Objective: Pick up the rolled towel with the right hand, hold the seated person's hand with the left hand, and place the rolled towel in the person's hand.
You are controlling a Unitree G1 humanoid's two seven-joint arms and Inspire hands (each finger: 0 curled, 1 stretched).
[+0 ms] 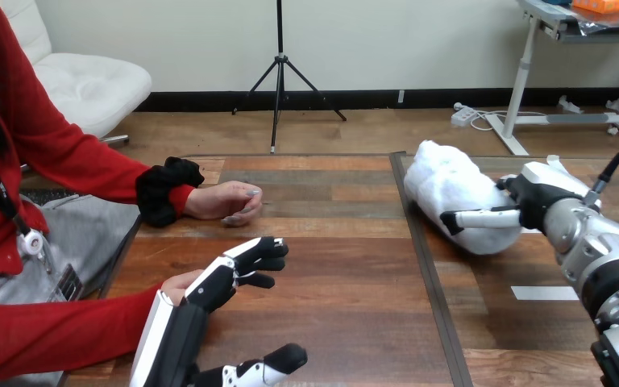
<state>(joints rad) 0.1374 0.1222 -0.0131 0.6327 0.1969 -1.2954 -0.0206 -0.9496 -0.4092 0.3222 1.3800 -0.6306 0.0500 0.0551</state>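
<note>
The right hand (534, 200) is open around the rolled towel (451, 193) with its thumb across the near face and its fingers hidden behind. Whether the roll touches the table (338, 298) is hard to tell. The left hand (213, 286) hovers open, holding nothing; the person's farther hand (226, 201) lies beyond its fingertips, apart.

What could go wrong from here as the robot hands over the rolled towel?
1. The rolled towel is soft and bulky, and the right robot hand sits at one end: it may sag or slip when lifted.
2. The left robot hand is open and holds nothing yet; the person's nearer hand lies close beside it and could be bumped.
</note>
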